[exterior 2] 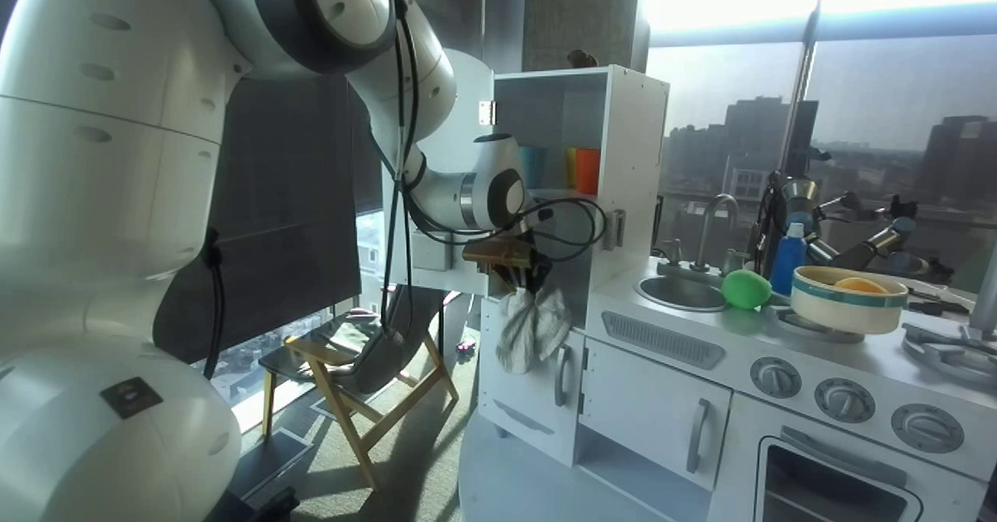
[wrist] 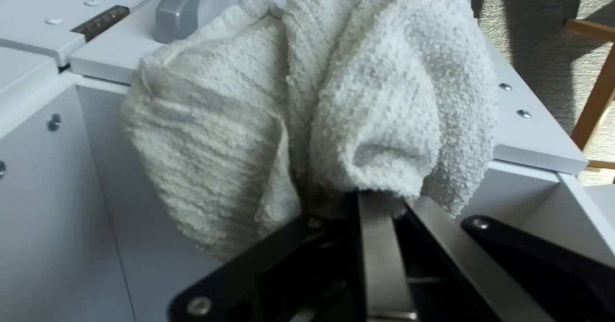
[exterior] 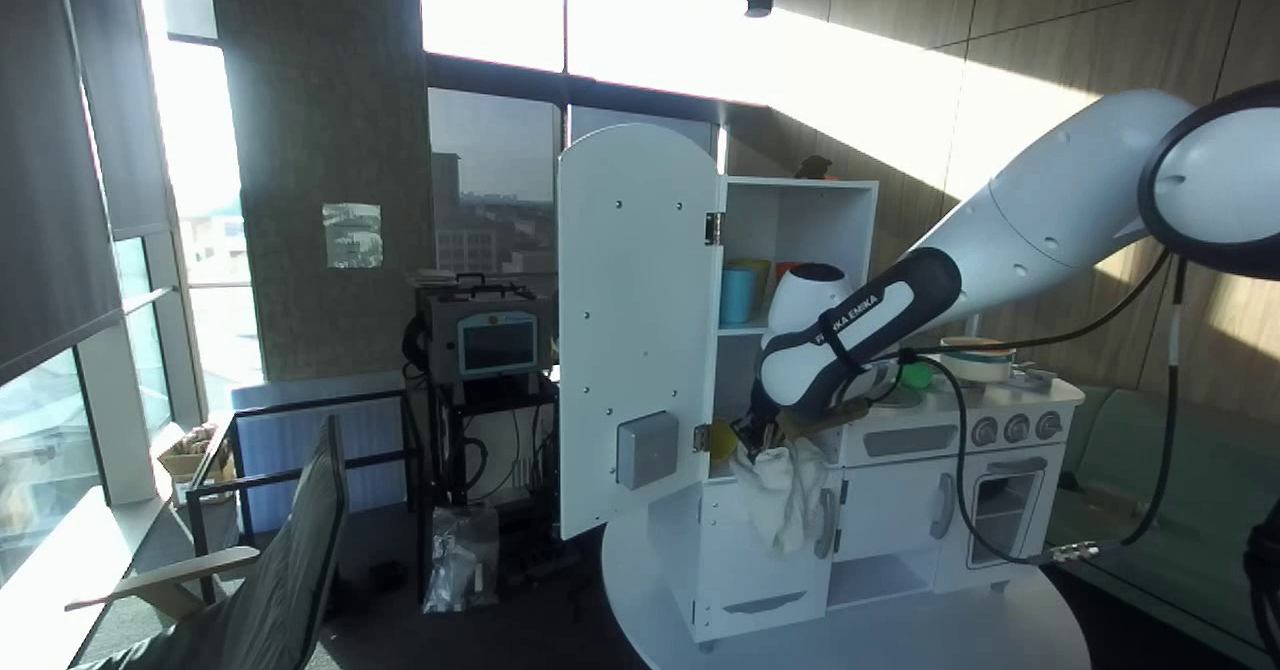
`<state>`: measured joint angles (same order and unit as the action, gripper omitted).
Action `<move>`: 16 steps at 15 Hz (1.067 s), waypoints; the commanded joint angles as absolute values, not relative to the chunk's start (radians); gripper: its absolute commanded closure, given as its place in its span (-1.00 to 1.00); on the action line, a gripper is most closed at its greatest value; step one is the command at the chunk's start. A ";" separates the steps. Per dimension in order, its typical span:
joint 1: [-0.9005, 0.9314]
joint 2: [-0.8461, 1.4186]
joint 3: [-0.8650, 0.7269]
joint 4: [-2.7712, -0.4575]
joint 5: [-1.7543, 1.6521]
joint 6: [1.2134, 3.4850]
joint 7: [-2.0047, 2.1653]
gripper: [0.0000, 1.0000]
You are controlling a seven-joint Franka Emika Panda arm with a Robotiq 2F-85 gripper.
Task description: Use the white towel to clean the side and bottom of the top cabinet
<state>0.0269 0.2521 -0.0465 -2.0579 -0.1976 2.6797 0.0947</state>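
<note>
The white towel (exterior: 785,500) hangs bunched from my gripper (exterior: 762,435), in front of the lower cabinet door. It also hangs from the gripper (exterior 2: 526,276) in an exterior view, and the towel (wrist: 375,81) fills the upper middle of the wrist view. My gripper (wrist: 370,199) is shut on the towel; its fingertips are hidden in the folds. The top cabinet (exterior 2: 635,156) is white, with its arched door (exterior: 640,330) swung open. The gripper is at the open front of its lower compartment. Much of the compartment floor is hidden by arm and towel.
A blue cup (exterior: 737,295) and an orange cup (exterior 2: 588,170) stand on the cabinet's middle shelf. A yellow item (exterior: 722,440) is in the lower compartment. A green ball (exterior 2: 745,289), sink (exterior 2: 679,292) and pot (exterior 2: 849,304) are on the counter beside it. Cables hang round the arm.
</note>
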 commanded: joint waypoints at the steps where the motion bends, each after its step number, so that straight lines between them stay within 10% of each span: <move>1: 0.040 0.147 -0.002 -2.048 -0.148 2.673 0.046 0.88; 16: 0.040 0.117 -0.122 -2.087 -0.223 2.687 0.325 0.90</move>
